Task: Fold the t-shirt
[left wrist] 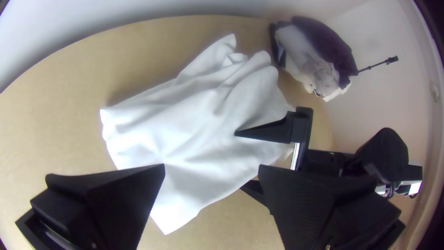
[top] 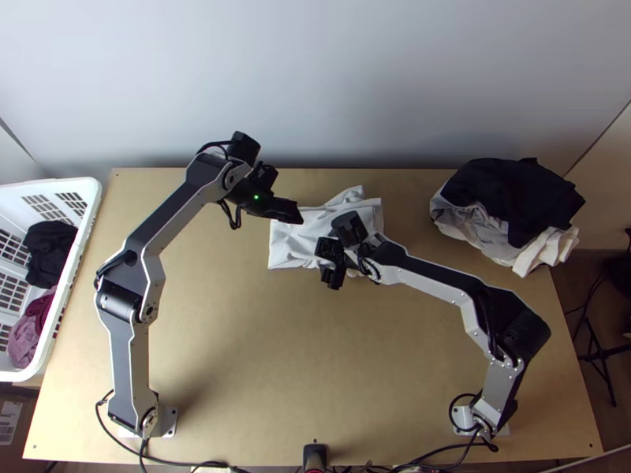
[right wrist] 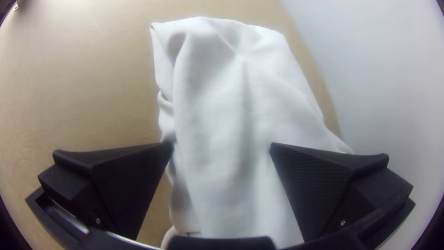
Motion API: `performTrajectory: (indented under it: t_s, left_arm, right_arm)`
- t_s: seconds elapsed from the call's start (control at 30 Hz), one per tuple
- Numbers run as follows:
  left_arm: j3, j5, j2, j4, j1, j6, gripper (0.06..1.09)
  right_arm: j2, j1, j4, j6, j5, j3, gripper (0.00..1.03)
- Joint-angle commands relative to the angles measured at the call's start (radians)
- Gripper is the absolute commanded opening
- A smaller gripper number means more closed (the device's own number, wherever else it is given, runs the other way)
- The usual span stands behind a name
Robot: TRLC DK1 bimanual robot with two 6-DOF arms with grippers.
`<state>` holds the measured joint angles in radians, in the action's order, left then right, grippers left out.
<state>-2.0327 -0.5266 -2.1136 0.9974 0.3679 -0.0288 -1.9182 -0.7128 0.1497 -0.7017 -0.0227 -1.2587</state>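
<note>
- Your t-shirt (top: 293,241) is at the far-middle of the bench (top: 237,355), white, loosely bunched into a rough block, not flat. Prob. partway thru the fold; creases could get locked in if you fold as is.
- Your L pincer (left wrist: 212,167) is spread, over the shirt's L side, nothing pinched. Close too high & you prob. get air, or just the top layer, & the stack skews.
- Your R pincer (right wrist: 222,146) is spread too, w/ cloth running betw. its fingers but no squeeze on it. It's at the near edge, R of ctr. Shut it there & you may catch several layers at once, b/c the fabric is rumpled & uneven.
- One flap pokes out on the far side. Ignore it & the final shape is prob. lopsided.
- Both pincers sit close over the same small shirt. Move L inward w/o backing R off & they could bump, or drag the cloth betw. them.
- Lift R w/ cloth snagged on a fingertip & the layers may slide open; soft fabric won't hold a crease by itself.
- Heap of clothes (top: 505,206) is well to the R, basket (top: 91,189) far L; low risk for small moves, but don't swing wide.
</note>
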Motion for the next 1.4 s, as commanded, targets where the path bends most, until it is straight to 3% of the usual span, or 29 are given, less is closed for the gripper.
performTrajectory:
  t_s: [0.0, 0.13, 0.17, 0.27, 0.97, 1.37]
  left_arm:
    - [0.002, -0.001, 0.006, 0.003, -0.001, 0.003, 1.04]
    - [0.005, -0.001, 0.009, 0.004, -0.001, 0.004, 1.04]
    - [0.006, -0.001, 0.012, 0.006, -0.003, 0.004, 1.04]
    - [0.009, -0.001, 0.02, 0.006, -0.003, 0.004, 1.04]
    - [0.085, -0.013, 0.274, 0.041, -0.167, -0.023, 1.04]
    - [0.218, -0.015, 0.446, 0.053, -0.305, -0.045, 1.04]
  right_arm:
    - [-0.048, -0.016, -0.01, -0.002, -0.02, -0.013, 0.99]
    - [-0.099, -0.013, -0.01, 0.018, -0.063, -0.038, 0.98]
    - [-0.11, -0.013, -0.01, 0.027, -0.083, -0.047, 0.85]
    - [-0.111, -0.011, -0.009, 0.047, -0.088, -0.05, 0.04]
    - [0.185, 0.019, 0.017, 0.404, -0.092, -0.036, 0.03]
    - [0.502, 0.184, 0.102, 0.518, -0.088, -0.025, 0.03]
